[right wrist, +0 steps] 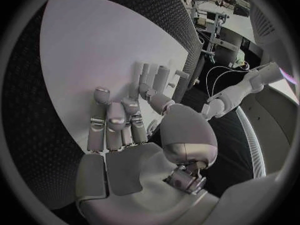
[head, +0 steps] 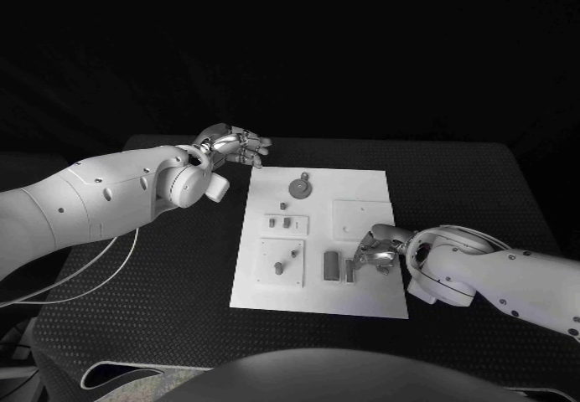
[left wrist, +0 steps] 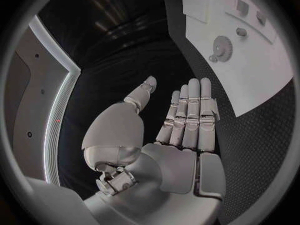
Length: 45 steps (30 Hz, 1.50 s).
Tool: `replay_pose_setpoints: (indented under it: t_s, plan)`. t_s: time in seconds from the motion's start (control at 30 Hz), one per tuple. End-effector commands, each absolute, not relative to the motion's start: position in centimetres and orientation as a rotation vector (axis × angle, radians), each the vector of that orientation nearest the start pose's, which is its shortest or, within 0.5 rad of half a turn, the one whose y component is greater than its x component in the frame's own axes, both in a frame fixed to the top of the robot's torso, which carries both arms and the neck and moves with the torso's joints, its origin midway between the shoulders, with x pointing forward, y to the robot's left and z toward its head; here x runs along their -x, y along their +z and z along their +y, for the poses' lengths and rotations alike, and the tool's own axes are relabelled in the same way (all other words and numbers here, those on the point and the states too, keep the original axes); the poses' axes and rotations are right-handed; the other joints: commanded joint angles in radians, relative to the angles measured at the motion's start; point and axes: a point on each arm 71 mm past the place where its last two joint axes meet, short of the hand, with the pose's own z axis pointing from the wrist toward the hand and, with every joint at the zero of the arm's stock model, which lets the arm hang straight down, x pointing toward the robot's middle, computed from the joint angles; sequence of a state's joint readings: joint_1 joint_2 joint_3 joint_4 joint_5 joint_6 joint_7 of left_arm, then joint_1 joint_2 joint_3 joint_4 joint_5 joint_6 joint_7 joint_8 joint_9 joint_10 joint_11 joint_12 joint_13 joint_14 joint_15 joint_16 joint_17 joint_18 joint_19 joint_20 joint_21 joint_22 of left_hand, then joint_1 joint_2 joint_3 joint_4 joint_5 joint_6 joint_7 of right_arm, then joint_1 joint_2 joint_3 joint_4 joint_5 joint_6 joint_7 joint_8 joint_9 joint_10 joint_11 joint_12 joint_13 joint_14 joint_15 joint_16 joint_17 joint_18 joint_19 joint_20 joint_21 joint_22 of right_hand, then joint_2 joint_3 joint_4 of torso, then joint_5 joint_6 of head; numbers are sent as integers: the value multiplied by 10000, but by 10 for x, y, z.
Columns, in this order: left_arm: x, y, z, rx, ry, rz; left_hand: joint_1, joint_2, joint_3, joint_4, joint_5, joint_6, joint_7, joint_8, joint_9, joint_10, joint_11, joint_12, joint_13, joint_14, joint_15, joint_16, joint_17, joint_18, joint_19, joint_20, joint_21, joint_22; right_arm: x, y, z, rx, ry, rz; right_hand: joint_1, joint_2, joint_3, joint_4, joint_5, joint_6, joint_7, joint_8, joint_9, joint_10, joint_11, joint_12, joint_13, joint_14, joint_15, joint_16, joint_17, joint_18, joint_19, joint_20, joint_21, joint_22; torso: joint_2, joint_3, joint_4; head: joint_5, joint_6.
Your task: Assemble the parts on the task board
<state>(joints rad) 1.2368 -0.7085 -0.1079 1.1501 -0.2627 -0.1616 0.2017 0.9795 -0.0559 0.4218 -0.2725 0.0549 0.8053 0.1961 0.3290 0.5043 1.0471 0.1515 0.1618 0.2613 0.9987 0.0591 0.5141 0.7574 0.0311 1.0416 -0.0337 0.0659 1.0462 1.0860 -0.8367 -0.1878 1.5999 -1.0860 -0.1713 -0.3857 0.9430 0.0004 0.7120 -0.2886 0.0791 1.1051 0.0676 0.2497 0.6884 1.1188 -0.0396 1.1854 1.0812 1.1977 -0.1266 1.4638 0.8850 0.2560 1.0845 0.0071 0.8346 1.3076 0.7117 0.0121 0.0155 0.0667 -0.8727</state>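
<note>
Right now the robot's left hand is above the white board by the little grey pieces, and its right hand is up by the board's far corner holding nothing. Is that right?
No, the hands are swapped. In the head view the right hand is above the task board by the grey parts. The left hand is by the board's far corner, holding nothing, fingers apart.
</note>
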Motion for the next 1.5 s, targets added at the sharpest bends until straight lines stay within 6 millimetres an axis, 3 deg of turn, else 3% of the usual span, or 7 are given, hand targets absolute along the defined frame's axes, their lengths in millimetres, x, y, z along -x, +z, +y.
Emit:
replay_pose_setpoints:
  t_s: [0.03, 0.53, 0.77, 0.9, 1.13, 1.37, 1.5]
  plan:
    - [-546, -212, 245, 9176, -12379, 16815, -130, 3, 14, 66, -53, -72, -29, 33, -10, -73, -1, -9, -16, -25, 57, -35, 13, 124, -97, -4, 37, -13, -409, -306, -188, -1608, 5688, 23050, 196, 103, 16, -32, 5, 63, 10, 70, 11, 57, 0, 38, 17, -39, -65, 52, 14, 58, 33, 4, 44, 215, 0, -3, 0, -4, 1]
    - [-546, -212, 246, 9176, -12373, 16794, -137, 0, 16, 69, -53, -77, -28, 36, -14, -77, 0, -9, -17, -26, 57, -39, 18, 125, -99, -4, 37, -13, -412, -306, -195, -2459, 5904, 22891, 54, -33, -162, 38, -8, 41, 28, 83, -3, 48, 20, 39, 28, -57, -50, 50, 11, 58, 13, 65, 52, 201, -4, 4, -4, -10, 1]
    - [-547, -211, 247, 9166, -12359, 16731, -139, -5, 16, 68, -53, -79, -27, 37, -15, -78, 0, -9, -18, -27, 57, -41, 19, 125, -101, -4, 36, -13, -420, -294, -199, -3299, 6749, 23062, -996, -1990, -226, 1215, 31, -650, 264, -266, -219, -250, 246, -43, 35, -236, 78, -37, -4, 58, -45, 115, -80, 143, -19, 21, -33, -29, 220]
    - [-548, -212, 248, 9161, -12332, 16681, -147, -7, 14, 71, -54, -81, -26, 37, -16, -79, 1, -9, -18, -29, 58, -43, 21, 124, -103, -2, 36, -13, -431, -284, -203, -4464, 7500, 22745, -1850, -2480, -608, 1963, -90, -1223, 490, -520, -327, -451, 437, 13, 105, -349, 262, 16, 52, 42, -128, 158, -91, 180, -59, 4, -53, -64, 426]
    - [-551, -212, 254, 9259, -12216, 16554, -203, 6, 23, 73, -52, -119, -16, 43, -36, -111, 13, -17, -27, -209, 131, -194, -19, 91, -288, 55, -27, -66, -462, -266, -212, -6340, 10025, 20760, -1937, -2338, -1101, 1927, -38, -1703, 651, -636, -325, -798, 600, 90, 185, -659, 415, 48, 128, 58, -426, 144, -112, 209, -179, -19, -127, -122, 1236]
    - [-558, -214, 260, 9449, -12162, 16261, -234, 94, 130, 19, -50, -74, -71, 136, -45, -94, 1, 8, -34, -538, 315, -699, -204, 62, -793, 241, -38, -326, -530, -244, -247, -7474, 10934, 17728, -1629, -922, -1685, 838, -27, -1761, 700, -494, -286, -1545, 681, -647, -373, -1547, 496, -909, -373, -71, -1506, 550, -729, 63, -515, -141, -395, -33, 2259]
    - [-560, -218, 264, 9590, -12160, 16164, -278, 163, 210, -15, -49, -50, -196, 181, -64, -150, -44, -46, -94, -823, 433, -1155, -373, 19, -1165, 364, -43, -587, -558, -240, -260, -7580, 10690, 16732, -1348, -552, -1516, 449, -8, -1850, 800, -460, -317, -2077, 825, -1958, -1512, -2369, 692, -2257, -1084, -250, -2469, 901, -1634, -300, -739, -246, -536, 27, 2684]
